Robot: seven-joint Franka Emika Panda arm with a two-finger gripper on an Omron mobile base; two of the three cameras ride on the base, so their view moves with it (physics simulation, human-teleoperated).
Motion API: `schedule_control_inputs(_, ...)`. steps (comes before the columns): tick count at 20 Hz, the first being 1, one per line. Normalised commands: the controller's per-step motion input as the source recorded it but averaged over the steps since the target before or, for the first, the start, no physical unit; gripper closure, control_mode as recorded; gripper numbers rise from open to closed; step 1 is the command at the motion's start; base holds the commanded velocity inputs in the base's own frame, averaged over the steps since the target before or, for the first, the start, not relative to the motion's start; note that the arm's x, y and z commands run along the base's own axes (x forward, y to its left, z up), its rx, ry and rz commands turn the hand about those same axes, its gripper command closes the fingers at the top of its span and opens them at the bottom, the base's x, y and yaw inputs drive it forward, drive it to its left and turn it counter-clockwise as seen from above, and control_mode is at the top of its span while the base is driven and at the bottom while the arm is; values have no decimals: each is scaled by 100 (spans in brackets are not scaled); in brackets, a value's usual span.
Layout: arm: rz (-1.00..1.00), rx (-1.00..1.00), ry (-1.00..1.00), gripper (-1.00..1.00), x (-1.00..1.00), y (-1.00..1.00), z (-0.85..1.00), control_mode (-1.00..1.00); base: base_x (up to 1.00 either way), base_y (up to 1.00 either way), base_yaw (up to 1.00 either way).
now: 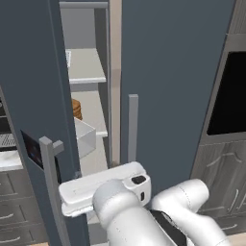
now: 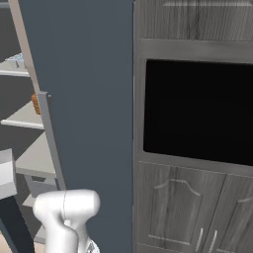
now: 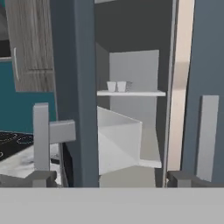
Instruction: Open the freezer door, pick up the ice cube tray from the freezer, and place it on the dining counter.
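The freezer door (image 1: 29, 86) stands partly open at the left, its grey handle (image 1: 48, 187) and black panel (image 1: 33, 151) facing me. Inside the freezer (image 1: 91, 67), the ice cube tray (image 1: 68, 58) lies at the left edge of the upper shelf. It shows pale blue (image 2: 15, 60) in the right base view. My gripper (image 3: 111, 179) is open and holds nothing. It points into the gap between the door edge (image 3: 74, 87) and the plain door, low in front of a white bin (image 3: 118, 140). The dining counter is out of view.
Brown discs (image 1: 76, 109) sit on the middle shelf. The plain door (image 1: 168, 86) with its handle (image 1: 132, 127) stays shut on the right. Beside it are a black oven (image 2: 197, 108) and grey cabinets (image 2: 188, 207). The two small cup shapes on the upper shelf are the ice cube tray.
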Motion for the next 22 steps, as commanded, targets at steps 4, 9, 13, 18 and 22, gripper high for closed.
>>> schedule_control_inputs(4,27,1,-1,-100,0,-40,11,-100,0,0,0)
schedule_control_inputs(9,26,0,-9,-100,0,-27,0,-100,0,0,0)
schedule_control_inputs(13,29,1,0,-100,6,-38,0,-100,0,0,0)
schedule_control_inputs(18,30,1,0,-100,3,-42,0,-100,0,0,0)
schedule_control_inputs(22,22,1,0,-100,9,-34,0,-100,0,0,0)
